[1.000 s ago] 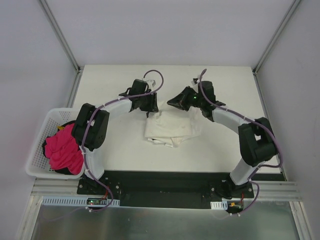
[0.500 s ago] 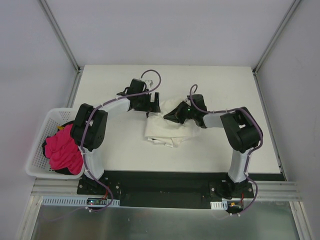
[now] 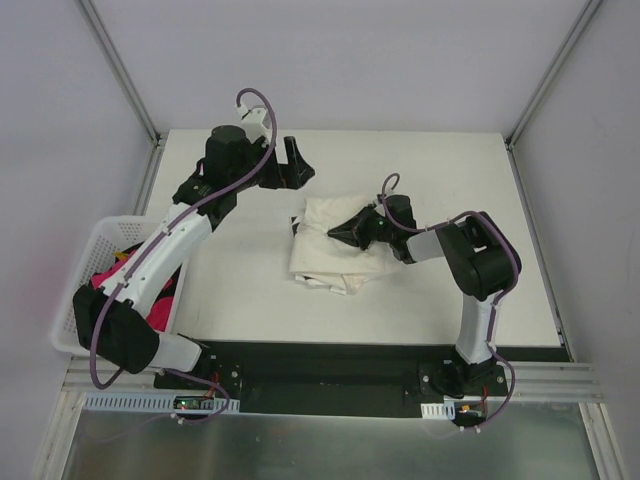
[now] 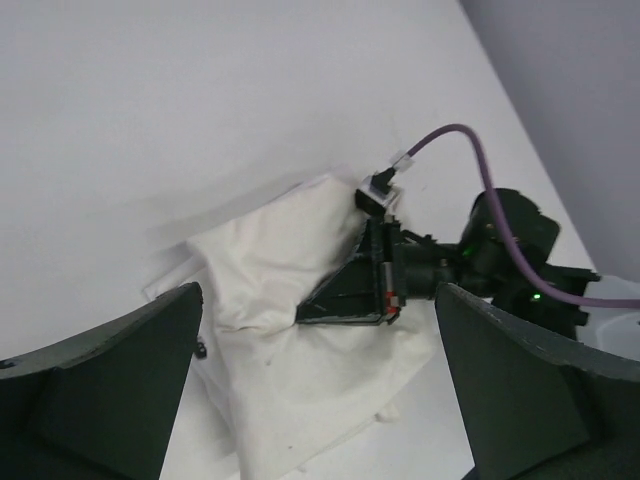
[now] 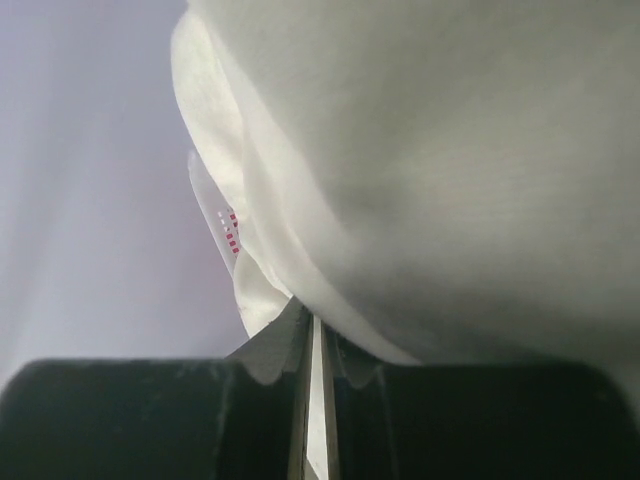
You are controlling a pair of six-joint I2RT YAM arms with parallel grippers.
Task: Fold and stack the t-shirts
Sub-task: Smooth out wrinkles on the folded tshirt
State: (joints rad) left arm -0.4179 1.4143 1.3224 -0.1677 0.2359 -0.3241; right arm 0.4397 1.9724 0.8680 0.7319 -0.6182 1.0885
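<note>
**Station State: Cloth Bundle, Two Grippers**

Count: one t-shirt bundle (image 3: 325, 262), white. Layered edges show in the right wrist view, but the number of shirts in the bundle cannot be told. One white mesh basket (image 3: 72, 300) holds one magenta cloth (image 3: 103, 277). There are two arms with one gripper each.

Location: the bundle lies near the middle of the table (image 3: 450, 170), closer to the right arm. The basket sits off the table's left edge, well apart from the bundle.

Orientation: the bundle's outline is roughly square, with no clear long axis. Its straightest edge is on the left and runs near-to-far. A crumpled corner points toward the arm bases. Collar and sleeve direction cannot be told.

Left gripper (image 3: 297, 165): it hangs above the table's far-left area, apart from the bundle. Its fingers (image 4: 100, 390) are spread wide with nothing between them.

Right gripper (image 3: 335, 232): it rests low on the bundle's far part, pointing left. Its fingers are pressed almost together, pinching a thin layer of white cloth.
</note>
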